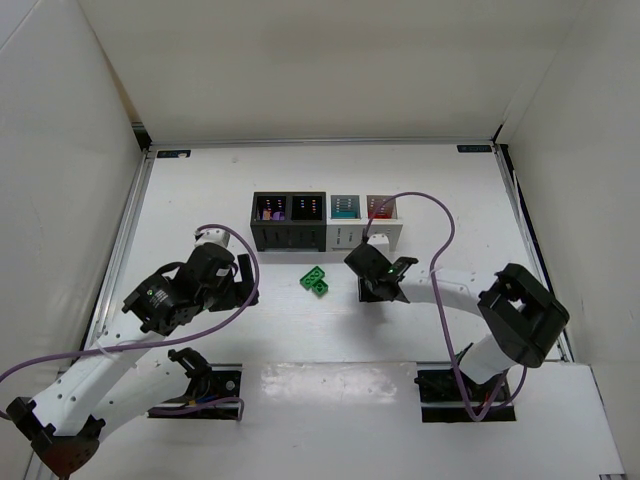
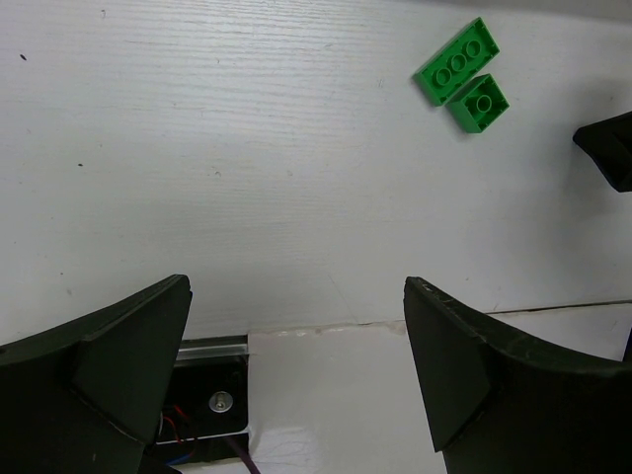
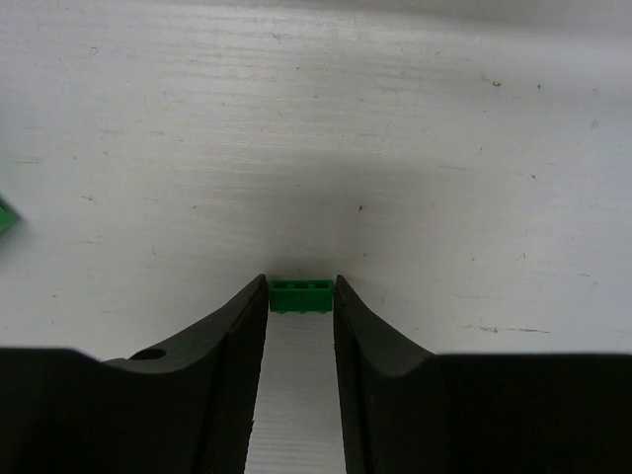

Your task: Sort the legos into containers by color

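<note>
Two green legos lie side by side on the white table in front of the containers, a row of two black and two white bins with coloured bricks inside. In the left wrist view they are a long brick and a small one. My right gripper is closing on a third green lego at its fingertips, low over the table, just right of the pair. My left gripper is open and empty, to the left of the pair.
The black bins stand left of the white ones. Both arm bases sit at the near edge, in dark cut-outs. A purple cable loops beside the right arm. White walls enclose the table.
</note>
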Controlling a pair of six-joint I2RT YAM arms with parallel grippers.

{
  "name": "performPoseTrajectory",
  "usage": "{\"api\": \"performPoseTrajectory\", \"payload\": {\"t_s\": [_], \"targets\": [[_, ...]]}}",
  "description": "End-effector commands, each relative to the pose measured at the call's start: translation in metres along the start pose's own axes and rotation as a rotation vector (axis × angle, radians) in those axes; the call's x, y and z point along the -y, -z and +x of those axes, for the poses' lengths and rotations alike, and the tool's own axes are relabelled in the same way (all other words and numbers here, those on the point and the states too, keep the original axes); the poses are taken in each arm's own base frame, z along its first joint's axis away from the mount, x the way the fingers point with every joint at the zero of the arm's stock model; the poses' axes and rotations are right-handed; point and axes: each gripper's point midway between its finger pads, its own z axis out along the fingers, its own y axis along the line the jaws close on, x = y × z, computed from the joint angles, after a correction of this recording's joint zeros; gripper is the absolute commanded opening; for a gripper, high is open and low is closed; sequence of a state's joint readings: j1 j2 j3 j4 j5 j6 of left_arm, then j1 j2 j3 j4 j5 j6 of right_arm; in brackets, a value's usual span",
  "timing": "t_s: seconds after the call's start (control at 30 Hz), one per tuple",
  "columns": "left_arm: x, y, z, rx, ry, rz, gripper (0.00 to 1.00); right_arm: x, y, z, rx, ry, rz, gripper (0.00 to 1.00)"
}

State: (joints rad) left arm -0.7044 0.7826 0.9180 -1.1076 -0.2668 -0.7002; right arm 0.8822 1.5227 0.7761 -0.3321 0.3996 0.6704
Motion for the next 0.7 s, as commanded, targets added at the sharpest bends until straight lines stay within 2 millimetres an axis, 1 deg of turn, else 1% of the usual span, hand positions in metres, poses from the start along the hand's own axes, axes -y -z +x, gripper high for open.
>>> {"api": "performPoseTrajectory", "payload": {"t_s": [0.0, 0.03, 0.13, 0.2, 0.27, 0.3, 0.37, 0.47, 0.5, 0.57, 0.6, 0.63, 0.67], "targets": [[0.004, 0.009, -0.010, 0.035, 0.009, 0.017, 1.00, 0.012, -0.001, 0.023, -0.057, -0.006, 0.036, 0.36], [0.004, 0.008, -0.010, 0.035, 0.008, 0.017, 1.00, 0.011, 0.000, 0.023, -0.054, -0.007, 0.032, 0.36], [0.004, 0.009, -0.011, 0.037, 0.006, 0.019, 1.00, 0.011, 0.004, 0.023, -0.045, -0.013, 0.029, 0.30], [0.004, 0.009, -0.011, 0.041, 0.006, 0.021, 1.00, 0.011, 0.005, 0.024, -0.045, -0.010, 0.028, 0.30], [0.005, 0.008, -0.012, 0.041, 0.007, 0.021, 1.00, 0.008, 0.011, 0.019, -0.029, -0.014, 0.014, 0.29], [0.006, 0.009, -0.012, 0.040, 0.006, 0.027, 1.00, 0.008, 0.013, 0.020, -0.030, -0.008, 0.014, 0.27], [0.005, 0.008, -0.011, 0.040, 0.006, 0.025, 1.00, 0.004, 0.023, 0.009, 0.005, -0.007, -0.006, 0.25], [0.005, 0.006, -0.009, 0.031, 0.007, 0.019, 1.00, -0.003, 0.044, -0.012, 0.060, 0.007, -0.039, 0.25], [0.004, 0.005, -0.008, 0.030, 0.010, 0.016, 1.00, -0.014, 0.056, -0.025, 0.093, 0.012, -0.069, 0.25], [0.003, 0.002, -0.005, 0.025, 0.013, 0.016, 1.00, -0.023, 0.068, -0.039, 0.137, 0.070, -0.100, 0.25], [0.004, 0.001, -0.004, 0.023, 0.018, 0.021, 1.00, -0.032, 0.082, -0.058, 0.177, 0.102, -0.121, 0.27], [0.002, 0.000, -0.001, 0.018, 0.020, 0.019, 1.00, -0.038, 0.088, -0.068, 0.203, 0.108, -0.138, 0.27], [0.005, -0.001, -0.002, 0.023, 0.028, 0.033, 1.00, -0.048, 0.094, -0.082, 0.223, 0.116, -0.152, 0.27]]}}
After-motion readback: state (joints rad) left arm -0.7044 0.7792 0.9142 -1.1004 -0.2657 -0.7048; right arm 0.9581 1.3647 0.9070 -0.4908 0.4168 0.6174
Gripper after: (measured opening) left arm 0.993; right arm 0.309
